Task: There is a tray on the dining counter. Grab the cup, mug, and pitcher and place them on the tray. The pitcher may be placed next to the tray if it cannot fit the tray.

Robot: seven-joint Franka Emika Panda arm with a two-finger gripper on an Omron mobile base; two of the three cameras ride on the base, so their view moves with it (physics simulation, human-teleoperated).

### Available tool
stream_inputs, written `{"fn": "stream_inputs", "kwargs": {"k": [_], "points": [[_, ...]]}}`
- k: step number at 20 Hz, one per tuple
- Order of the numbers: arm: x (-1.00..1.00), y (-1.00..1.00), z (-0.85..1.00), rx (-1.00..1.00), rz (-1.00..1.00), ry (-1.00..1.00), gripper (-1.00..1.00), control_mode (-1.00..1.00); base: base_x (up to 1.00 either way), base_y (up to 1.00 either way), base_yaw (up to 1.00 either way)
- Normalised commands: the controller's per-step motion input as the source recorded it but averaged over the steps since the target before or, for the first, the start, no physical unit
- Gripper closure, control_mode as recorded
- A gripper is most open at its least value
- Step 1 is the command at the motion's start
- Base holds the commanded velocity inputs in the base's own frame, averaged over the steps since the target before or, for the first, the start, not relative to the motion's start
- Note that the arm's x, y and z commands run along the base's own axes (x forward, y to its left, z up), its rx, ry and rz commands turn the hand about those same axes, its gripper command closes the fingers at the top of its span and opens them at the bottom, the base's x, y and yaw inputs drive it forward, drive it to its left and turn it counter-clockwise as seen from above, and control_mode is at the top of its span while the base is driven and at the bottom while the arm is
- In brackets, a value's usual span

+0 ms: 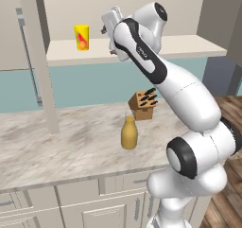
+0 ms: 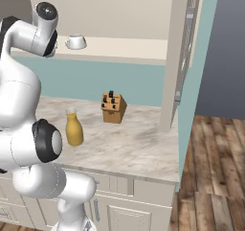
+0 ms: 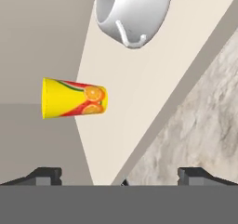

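Gripper fingers [image 3: 120, 174] are seen spread wide apart in the hand view, with nothing between them; the dark tips stand at either side of the lower edge. Ahead of them, on a pale raised shelf [image 1: 170, 45], a small yellow handleless cup with a red-orange fruit print [image 3: 74, 98] and a squat white-grey mug with a side handle [image 3: 132, 14] are seen, well apart from each other; they appear on their sides only because the hand camera is rolled. In the left base view the cup [image 1: 82, 37] stands upright on the shelf to the left of the raised wrist, and in the right base view the mug [image 2: 76, 41] sits just beside the arm's upper joint.

The step in hand is judged to be the approach to the first vessel, the cup or the mug; nothing has yet been grasped. The hand must next be carried forward and aligned until one vessel lies between the tips, then closed.

Lower down, a mustard-yellow bottle-shaped pitcher [image 1: 129, 133] waits on the beige marbled counter [image 1: 42, 146], near a brown wooden knife block [image 1: 143, 104]. A pale upright post [image 1: 40, 61] rises left of the cup and could hinder a sideways sweep.
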Motion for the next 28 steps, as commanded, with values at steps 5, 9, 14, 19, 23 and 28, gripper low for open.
{"fn": "stream_inputs", "kwargs": {"k": [5, 9, 14, 19, 23, 28], "points": [[0.22, 0.00, 0.00, 0.00, 0.00, -0.01, -1.00, -1.00, 0.00, 0.00, 0.00], [0.08, 0.00, 0.00, 0.00, 0.00, -0.05, -1.00, -1.00, 0.00, 0.00, 0.00], [0.01, 0.03, 0.00, 0.00, 0.00, -0.02, -1.00, -1.00, 0.00, 0.00, 0.00], [0.09, 0.10, 0.00, 0.00, 0.00, 0.00, -1.00, -1.00, 0.00, 0.00, 0.00], [0.09, 0.14, 0.00, 0.01, 0.00, 0.00, -1.00, -1.00, 0.00, 0.00, 0.00], [0.23, 0.09, 0.00, 0.03, 0.00, 0.00, -1.00, -1.00, 0.00, 0.00, 0.00]]}}
